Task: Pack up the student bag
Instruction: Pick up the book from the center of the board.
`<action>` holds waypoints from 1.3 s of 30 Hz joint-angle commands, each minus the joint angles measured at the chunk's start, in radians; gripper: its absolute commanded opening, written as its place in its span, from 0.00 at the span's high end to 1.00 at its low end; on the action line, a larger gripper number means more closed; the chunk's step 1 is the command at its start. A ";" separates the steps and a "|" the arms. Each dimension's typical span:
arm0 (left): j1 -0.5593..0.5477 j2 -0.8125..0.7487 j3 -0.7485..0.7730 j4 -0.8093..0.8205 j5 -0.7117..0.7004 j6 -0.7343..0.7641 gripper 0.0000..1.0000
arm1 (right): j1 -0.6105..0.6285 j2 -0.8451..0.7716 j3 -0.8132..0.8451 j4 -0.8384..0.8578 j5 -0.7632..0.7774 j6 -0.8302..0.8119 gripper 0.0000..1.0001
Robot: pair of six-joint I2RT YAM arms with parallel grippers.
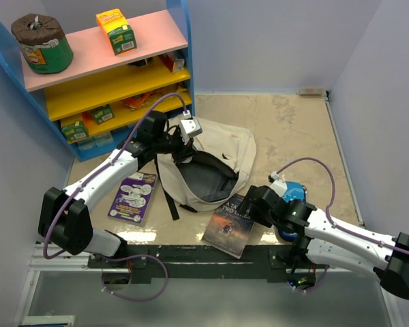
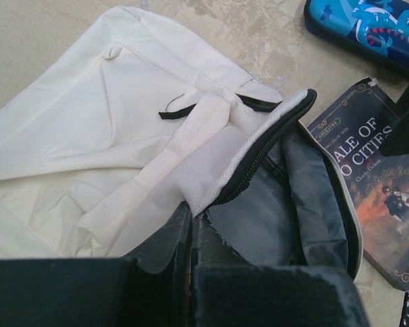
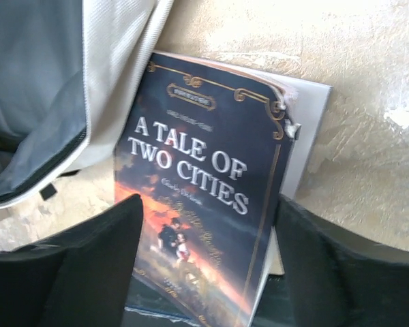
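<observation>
Right claw (image 3: 208, 266): released, straddling the book (image 3: 198, 184), not yet gripping. Book long axis runs away from the claw, top edge toward the bag (image 1: 221, 146), just ahead and left at table (image 1: 286, 129) centre. Left claw (image 1: 184, 134): clenched on the bag's far rim, holding the mouth open toward the book

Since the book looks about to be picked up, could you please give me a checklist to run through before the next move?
1. Mouth of the bag open: ok. The left gripper holds the rim up and the dark lining shows.
2. Right gripper open: ok. Its fingers stand on either side of the book.
3. Book gripped: not ok; the gripper has not closed.
4. Way from book to bag mouth: ok; nothing lies between them.
5. Pencil case clear of the right arm: cannot tell; the arm partly hides it.
</observation>
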 commanded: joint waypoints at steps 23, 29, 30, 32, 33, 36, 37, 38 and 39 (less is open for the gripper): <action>-0.014 -0.033 0.039 0.029 0.056 0.008 1.00 | 0.003 0.261 -0.060 0.372 -0.044 -0.161 0.68; -0.014 -0.041 0.033 0.028 0.048 0.014 1.00 | 0.003 0.079 -0.014 0.305 -0.004 -0.166 1.00; -0.014 -0.041 0.037 0.028 0.048 0.014 1.00 | 0.003 0.057 0.001 0.286 -0.003 -0.184 1.00; -0.014 -0.036 0.044 0.026 0.046 0.014 1.00 | 0.003 0.005 0.061 0.228 -0.004 -0.204 1.00; -0.014 -0.033 0.056 0.025 0.043 0.013 1.00 | 0.003 -0.010 0.082 0.214 -0.019 -0.230 1.00; -0.014 -0.024 0.073 0.031 0.030 -0.001 1.00 | 0.003 -0.056 0.165 0.153 -0.090 -0.262 1.00; -0.014 -0.023 0.071 0.046 0.023 -0.002 1.00 | 0.001 -0.069 0.199 0.140 -0.110 -0.270 1.00; -0.014 -0.024 0.070 0.052 0.016 -0.002 1.00 | 0.003 -0.098 0.216 0.134 -0.130 -0.274 1.00; -0.014 -0.021 0.068 0.057 0.011 -0.002 1.00 | 0.004 -0.112 0.231 0.133 -0.148 -0.278 1.00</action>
